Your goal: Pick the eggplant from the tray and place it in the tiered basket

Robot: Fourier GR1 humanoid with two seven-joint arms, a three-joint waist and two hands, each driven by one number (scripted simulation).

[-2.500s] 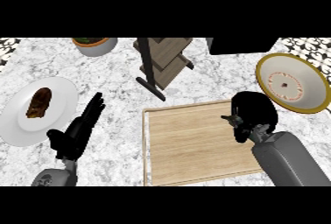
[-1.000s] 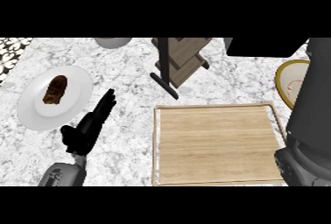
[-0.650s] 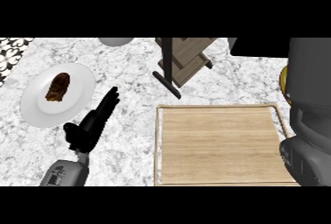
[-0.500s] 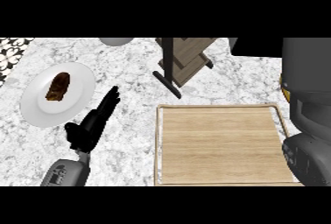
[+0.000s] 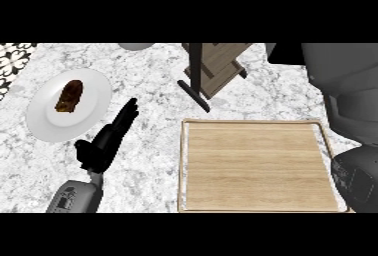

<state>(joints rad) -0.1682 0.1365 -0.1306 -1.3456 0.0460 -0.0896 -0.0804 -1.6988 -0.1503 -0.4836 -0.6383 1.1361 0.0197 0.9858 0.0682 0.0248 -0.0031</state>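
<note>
Plate [image 5: 44, 125] with brown food sits near the counter's left edge, the left robot hand [image 5: 107, 137] rests with straight fingers, the tray [image 5: 255, 125] looks bare, and the smooth, dark eggplant and right robot hand are hidden.

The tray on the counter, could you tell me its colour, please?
Light wood tray with a pale rim, in the head view.

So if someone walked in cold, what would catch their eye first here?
Probably the big wooden tray at lower right, bare on top, with a bulky grey arm crowding the right edge. Next, the white plate at left holding a brown food piece, and the left hand resting open beside it.
</note>
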